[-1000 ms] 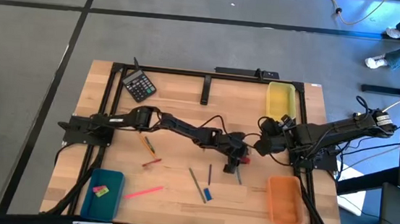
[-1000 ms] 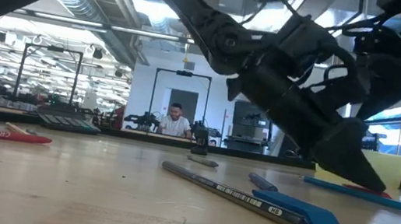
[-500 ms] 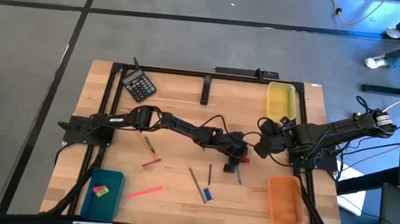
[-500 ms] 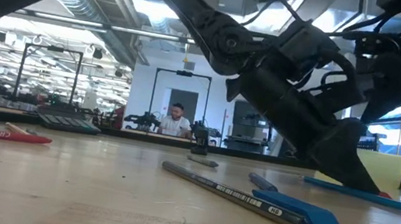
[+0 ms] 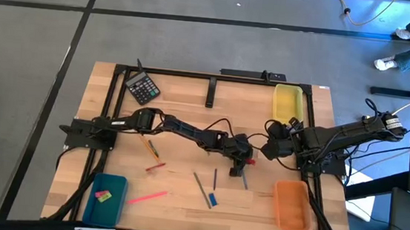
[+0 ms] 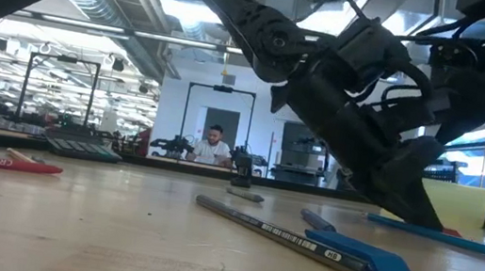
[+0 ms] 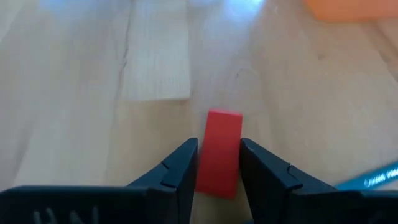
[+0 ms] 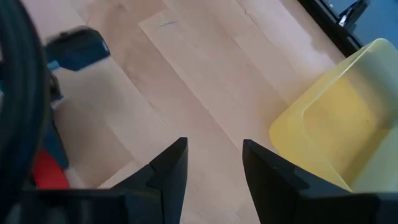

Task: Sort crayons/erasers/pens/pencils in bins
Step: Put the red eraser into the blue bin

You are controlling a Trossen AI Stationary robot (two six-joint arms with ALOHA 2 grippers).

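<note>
Fingers of the left tool (image 7: pixel 217 163) have narrowed around the small red rubber eraser block (image 7: pixel 219 152), now flanking it closely, seemingly just pinching its matte flat sides, so pickup looks near. The eraser lies on the pale wooden worktop (image 5: pixel 191 99), just beside the left tool (image 5: pixel 243 163) and well apart from the shallow teal-blue plastic bin (image 5: pixel 105 198). Nearer the glossy yellow plastic bin (image 5: pixel 287 102), the right tool (image 8: pixel 212 163) waits with fingers spread, empty.
</note>
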